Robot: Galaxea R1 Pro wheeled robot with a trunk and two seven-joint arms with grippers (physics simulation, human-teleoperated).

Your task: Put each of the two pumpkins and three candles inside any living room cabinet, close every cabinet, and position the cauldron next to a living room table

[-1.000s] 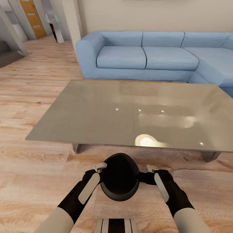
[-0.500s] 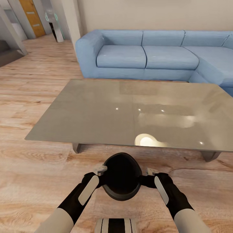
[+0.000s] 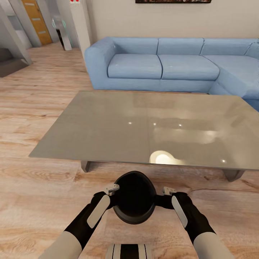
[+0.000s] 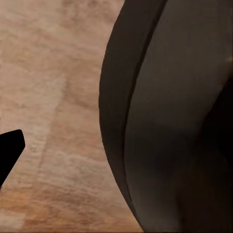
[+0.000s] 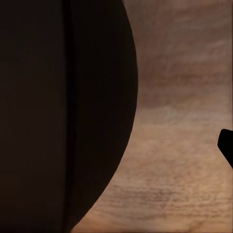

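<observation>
The black cauldron [image 3: 133,197] is held between the two arms, its wide mouth facing the head camera, above the wood-plank floor [image 3: 36,190] just in front of the near edge of the grey coffee table [image 3: 108,126]. The left gripper [image 3: 112,188] presses against one side of its rim and the right gripper [image 3: 166,190] against the other; whether the fingers pinch the rim or merely press on it, I cannot tell. Both wrist views show the cauldron's dark curved wall [image 4: 165,116] [image 5: 63,111] close up over the floor. Beyond the table stands the blue corner sofa [image 3: 162,64].
</observation>
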